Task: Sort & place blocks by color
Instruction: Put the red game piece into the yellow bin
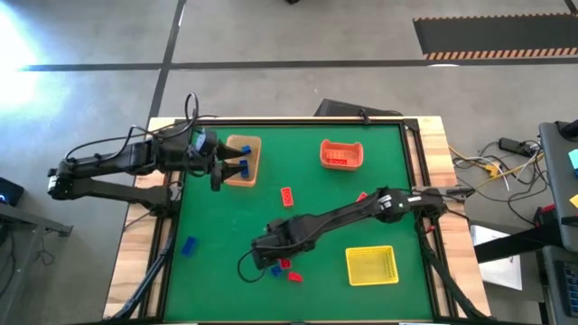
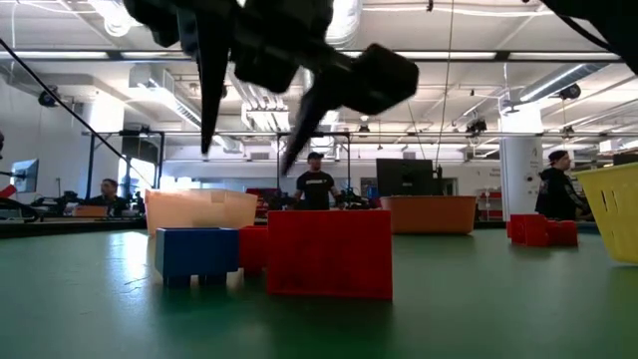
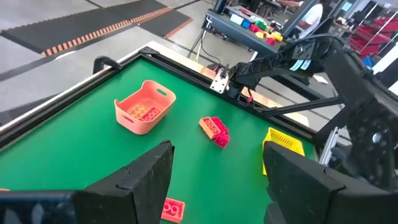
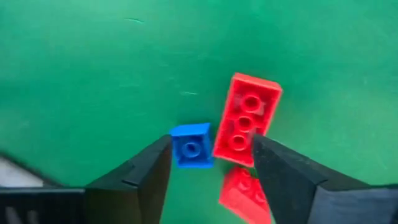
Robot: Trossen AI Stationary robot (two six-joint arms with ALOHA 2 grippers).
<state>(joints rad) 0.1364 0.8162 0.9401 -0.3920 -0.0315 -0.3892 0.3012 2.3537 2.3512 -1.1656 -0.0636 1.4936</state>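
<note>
Covering the wooden-edged table point(image 1: 432, 162): a green felt mat point(image 1: 307, 199) inside a black frame.

Hovering over the tan plastic bin point(image 1: 242, 161) near the far left corner: left gripper point(image 1: 222, 170), fingers apart, nothing between them.

Hanging low near the near edge: right gripper point(image 4: 208, 163), fingers spread and empty, straddling a small blue studded plastic brick point(image 4: 191, 146) and a long red studded brick point(image 4: 247, 118), with a second red brick point(image 4: 244, 194) just beside.

Lying elsewhere on the mat: a blue brick point(image 1: 189, 245) toward the near left corner, a red brick point(image 1: 287, 196) mid-table, bricks inside the orange plastic bin point(image 1: 341, 154) at the far edge; sitting toward the near right corner, a yellow mesh bin point(image 1: 371, 264).

Surrounding the table: grey concrete floor, black-and-orange striped matting point(image 1: 492, 36), cables at the right.

Showing behind, in the low view: an open workshop with ceiling lights and ducts, a person in a dark shirt point(image 2: 316, 184) standing, others at desks.
</note>
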